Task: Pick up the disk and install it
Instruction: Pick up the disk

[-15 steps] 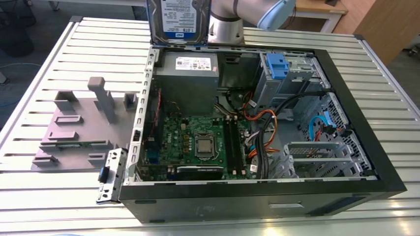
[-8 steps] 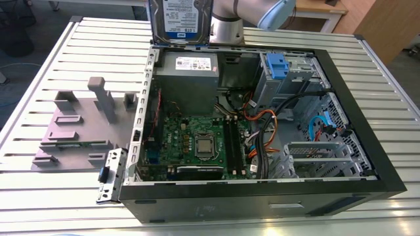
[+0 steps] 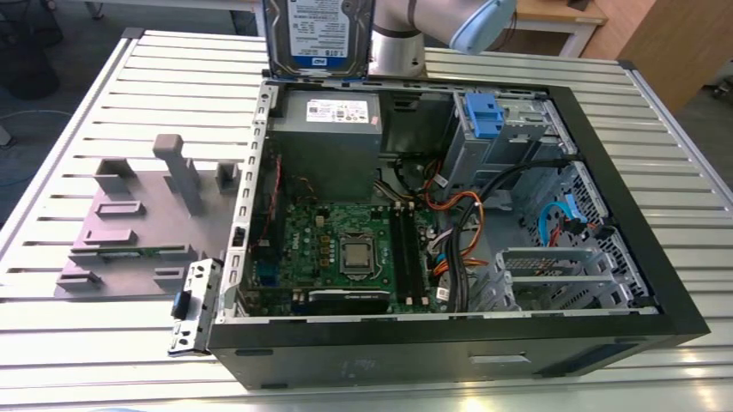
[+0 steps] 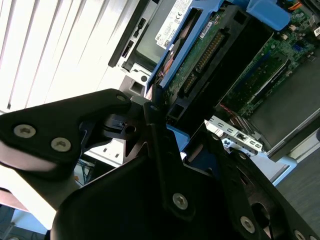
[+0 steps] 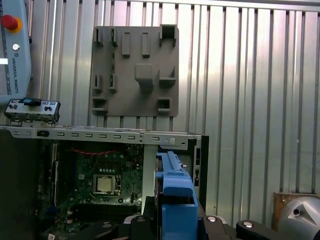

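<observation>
The disk (image 3: 316, 36), silver with a white-and-blue label, hangs on edge above the far rim of the open computer case (image 3: 641, 232), over the grey power supply box (image 3: 326, 129). The arm (image 3: 401, 39) stands just behind it. In the second wrist view my gripper (image 4: 146, 113) is shut on the disk (image 4: 200, 55), whose green circuit board and blue frame face the camera. The first wrist view shows the blue frame of the disk (image 5: 175, 187) rising from the black gripper (image 5: 170, 224), with the motherboard (image 5: 100, 182) beyond. A drive cage with a blue latch (image 3: 481, 116) sits at the case's far right corner.
A grey moulded fixture (image 3: 137, 223) lies on the slatted metal table (image 3: 69, 343) at the exterior view's left of the case. Inside the case are the motherboard (image 3: 343, 249) and bundles of cables (image 3: 481, 215). A small metal bracket (image 3: 192, 305) leans at the case's near left corner.
</observation>
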### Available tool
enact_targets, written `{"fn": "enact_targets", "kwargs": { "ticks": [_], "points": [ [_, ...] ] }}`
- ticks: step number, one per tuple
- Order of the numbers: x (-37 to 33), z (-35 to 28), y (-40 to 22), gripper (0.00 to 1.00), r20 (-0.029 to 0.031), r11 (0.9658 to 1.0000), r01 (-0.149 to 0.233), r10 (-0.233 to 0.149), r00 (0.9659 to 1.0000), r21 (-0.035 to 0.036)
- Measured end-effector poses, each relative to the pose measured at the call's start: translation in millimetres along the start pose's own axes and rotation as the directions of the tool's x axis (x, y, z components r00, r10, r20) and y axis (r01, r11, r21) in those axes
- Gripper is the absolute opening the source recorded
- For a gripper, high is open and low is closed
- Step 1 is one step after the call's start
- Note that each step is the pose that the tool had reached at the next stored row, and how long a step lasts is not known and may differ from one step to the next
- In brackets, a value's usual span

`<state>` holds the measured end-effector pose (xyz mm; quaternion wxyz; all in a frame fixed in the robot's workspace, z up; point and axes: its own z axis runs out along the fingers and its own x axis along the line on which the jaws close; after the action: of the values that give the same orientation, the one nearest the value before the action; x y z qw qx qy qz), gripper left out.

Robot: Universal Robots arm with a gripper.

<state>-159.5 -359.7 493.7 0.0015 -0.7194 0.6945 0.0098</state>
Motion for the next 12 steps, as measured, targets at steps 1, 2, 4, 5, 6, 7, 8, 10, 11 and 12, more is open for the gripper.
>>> {"fn": "enact_targets", "kwargs": {
  "ticks": [1,2,4,5,6,7,8,10,11,12],
  "points": [
    [0.0,0.0,-0.4,0.36,0.0,1.0,0.0,0.0,1.0,0.0],
    [0.0,0.0,-0.7,0.36,0.0,1.0,0.0,0.0,1.0,0.0],
    [0.1,0.0,-1.5,0.36,0.0,1.0,0.0,0.0,1.0,0.0001],
    [0.1,0.0,-1.8,0.36,0.0,1.0,0.0,0.0,1.0,0.0],
    [0.1,0.0,-2.2,0.36,0.0,1.0,0.0,0.0,1.0,0.0],
    [0.1,0.0,-2.5,0.36,0.0,1.0,0.0,0.0,1.0,0.0],
    [0.1,0.0,-2.9,0.36,0.0,1.0,0.0,0.0,1.0,0.0],
    [0.1,0.0,-3.6,0.36,0.0,1.0,0.0,0.0,1.0,0.0001],
    [0.2,0.0,-3.9,0.36,0.0,1.0,0.0,0.0,1.0,0.0001],
    [0.2,0.0,-4.3,0.36,0.0,1.0,0.0,0.0,1.0,0.0]
  ]
}}
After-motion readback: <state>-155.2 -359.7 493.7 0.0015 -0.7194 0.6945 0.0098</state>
